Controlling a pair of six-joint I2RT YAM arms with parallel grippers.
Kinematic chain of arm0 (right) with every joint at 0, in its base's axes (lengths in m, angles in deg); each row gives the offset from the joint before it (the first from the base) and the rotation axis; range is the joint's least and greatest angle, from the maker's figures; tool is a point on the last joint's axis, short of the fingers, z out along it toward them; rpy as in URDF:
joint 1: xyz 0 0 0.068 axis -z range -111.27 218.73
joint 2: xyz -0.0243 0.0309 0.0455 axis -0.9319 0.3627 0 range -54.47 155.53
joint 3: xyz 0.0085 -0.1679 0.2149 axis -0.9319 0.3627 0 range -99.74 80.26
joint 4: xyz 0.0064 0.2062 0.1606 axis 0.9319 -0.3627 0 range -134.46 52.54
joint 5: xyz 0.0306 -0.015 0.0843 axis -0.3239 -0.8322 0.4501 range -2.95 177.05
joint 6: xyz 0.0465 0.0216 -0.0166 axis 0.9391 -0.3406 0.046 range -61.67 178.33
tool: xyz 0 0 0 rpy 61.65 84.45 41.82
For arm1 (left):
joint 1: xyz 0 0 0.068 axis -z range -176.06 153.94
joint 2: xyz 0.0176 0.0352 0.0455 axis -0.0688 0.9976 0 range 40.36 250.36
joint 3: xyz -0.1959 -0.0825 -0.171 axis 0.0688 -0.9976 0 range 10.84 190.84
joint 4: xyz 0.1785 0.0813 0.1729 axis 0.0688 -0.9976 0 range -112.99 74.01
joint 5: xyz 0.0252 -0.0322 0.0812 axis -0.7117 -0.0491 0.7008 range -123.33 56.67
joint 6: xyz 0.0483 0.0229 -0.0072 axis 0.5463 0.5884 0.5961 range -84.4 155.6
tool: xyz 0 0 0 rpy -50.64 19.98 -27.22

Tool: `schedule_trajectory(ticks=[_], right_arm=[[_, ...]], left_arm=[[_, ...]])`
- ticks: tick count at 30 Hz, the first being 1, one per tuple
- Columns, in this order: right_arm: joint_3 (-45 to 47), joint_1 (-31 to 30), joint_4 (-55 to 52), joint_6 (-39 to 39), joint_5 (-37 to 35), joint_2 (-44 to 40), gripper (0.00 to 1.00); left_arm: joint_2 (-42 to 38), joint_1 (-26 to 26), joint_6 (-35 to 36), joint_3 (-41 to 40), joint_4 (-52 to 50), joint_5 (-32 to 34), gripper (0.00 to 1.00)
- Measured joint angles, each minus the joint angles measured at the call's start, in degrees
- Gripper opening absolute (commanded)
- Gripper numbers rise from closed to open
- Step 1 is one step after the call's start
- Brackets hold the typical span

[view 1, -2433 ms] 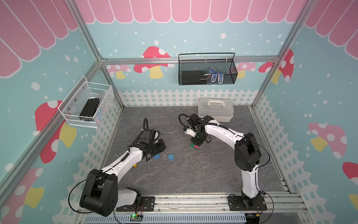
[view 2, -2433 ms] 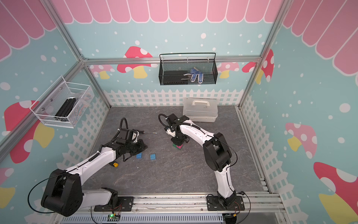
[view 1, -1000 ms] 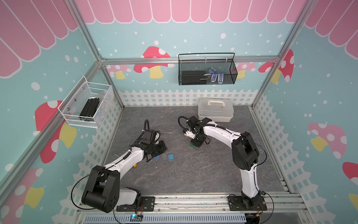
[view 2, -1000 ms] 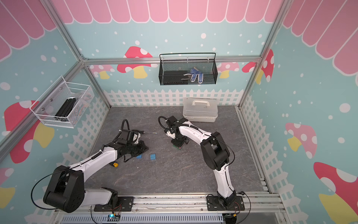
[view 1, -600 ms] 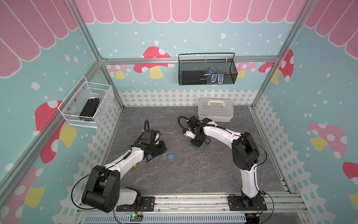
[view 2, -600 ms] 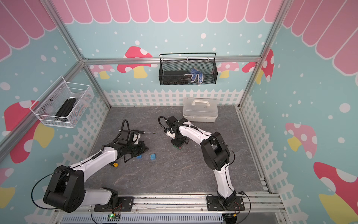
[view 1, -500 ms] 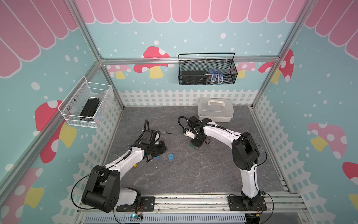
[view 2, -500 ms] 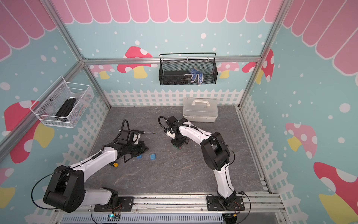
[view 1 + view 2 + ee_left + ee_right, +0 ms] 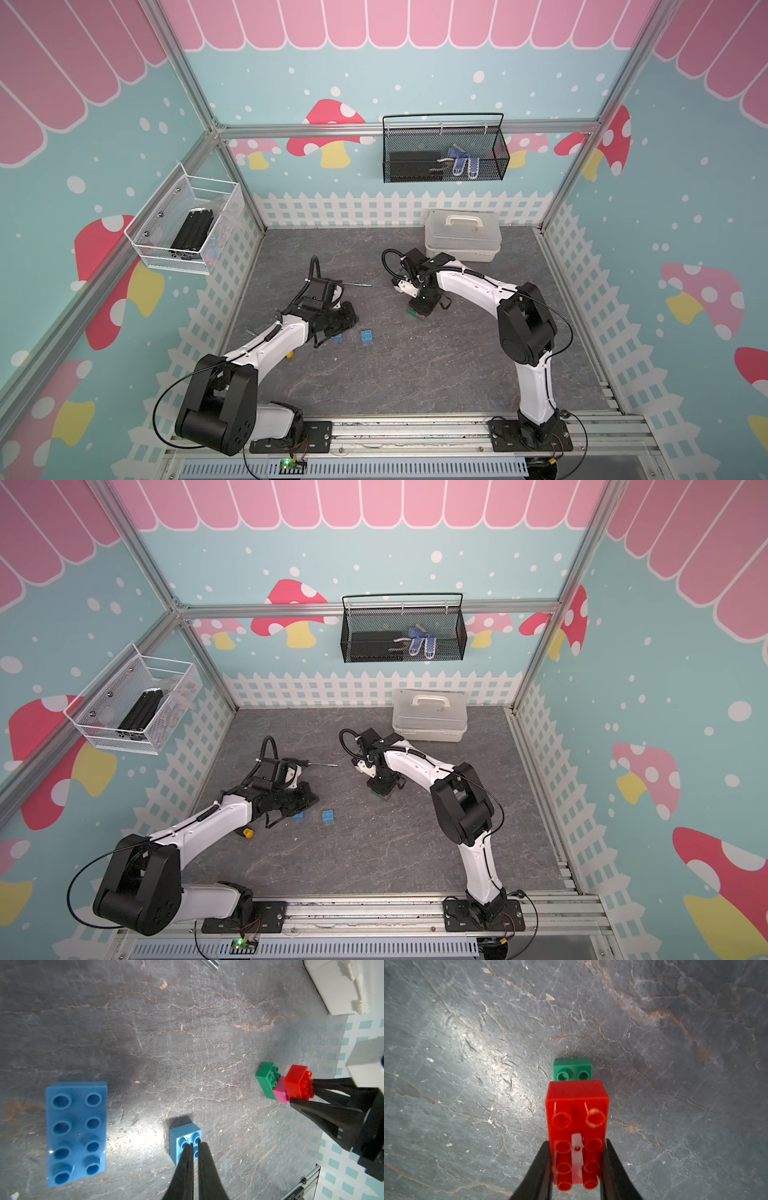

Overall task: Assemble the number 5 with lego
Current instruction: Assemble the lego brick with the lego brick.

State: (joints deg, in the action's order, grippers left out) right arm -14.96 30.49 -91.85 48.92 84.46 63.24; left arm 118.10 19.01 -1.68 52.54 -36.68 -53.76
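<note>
Stack sits at 2 o'clock from small blue brick in a top view. We see left hand pinched narrow, tips above and just short of it, grip unclear. Right hand clamps red brick atop pink brick, green brick. Left hand is nearer small blue.

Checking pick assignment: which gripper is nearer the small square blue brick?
Left. The left gripper has its closed tips above and just short of the small blue brick. The right gripper is well away from it, clamped on the red brick.
</note>
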Motion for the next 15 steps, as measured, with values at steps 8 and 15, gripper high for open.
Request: schedule_trajectory(ticks=[8, 15], right_arm=[[0.6, 0.0, 0.7, 0.0, -0.2, -0.1, 0.00], [1.0, -0.3, 1.1, 0.5, -1.0, -0.3, 0.00]], left_arm=[[0.0, 0.0, -0.1, 0.0, 0.2, -0.2, 0.10], [0.0, 0.0, -0.2, 0.0, 0.4, -0.4, 0.10]])
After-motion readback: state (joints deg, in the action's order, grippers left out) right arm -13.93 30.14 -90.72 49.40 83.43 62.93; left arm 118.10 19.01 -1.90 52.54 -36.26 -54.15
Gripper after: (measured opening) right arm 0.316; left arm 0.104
